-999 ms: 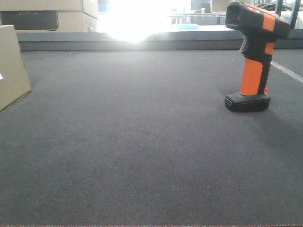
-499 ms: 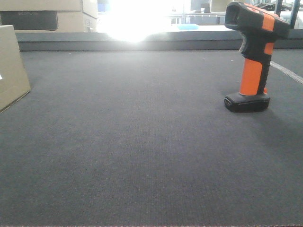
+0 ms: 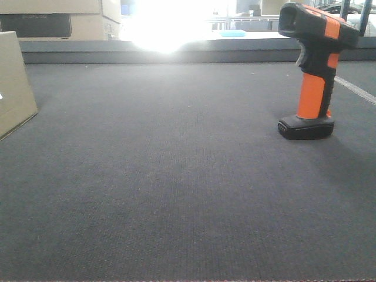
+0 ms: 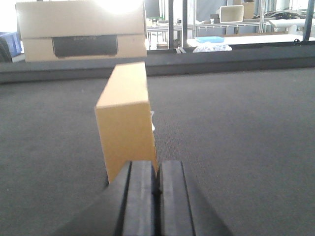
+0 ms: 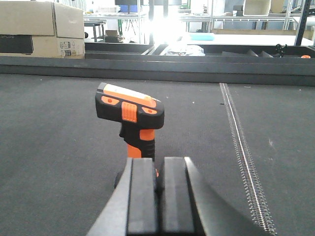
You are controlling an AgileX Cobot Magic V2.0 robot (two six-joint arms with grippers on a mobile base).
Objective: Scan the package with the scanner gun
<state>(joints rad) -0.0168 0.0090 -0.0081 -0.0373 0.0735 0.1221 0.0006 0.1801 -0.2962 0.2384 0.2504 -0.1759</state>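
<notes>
The package (image 3: 14, 82), a plain tan cardboard box, stands at the left edge of the front view on the dark mat. The scanner gun (image 3: 314, 70) stands upright on its flat black base at the right, orange handle below a black head. In the left wrist view the package (image 4: 125, 123) stands upright just beyond my left gripper (image 4: 156, 169), whose jaws are shut with nothing between them. In the right wrist view the scanner gun (image 5: 132, 110) stands just ahead of my right gripper (image 5: 157, 164), shut and empty. Neither gripper touches its object.
Larger stacked cartons with a dark panel (image 4: 81, 37) sit behind a raised dark ledge (image 3: 176, 56) at the mat's far edge. A pale stitched strip (image 5: 241, 142) runs along the mat right of the scanner. Strong glare washes out the back centre.
</notes>
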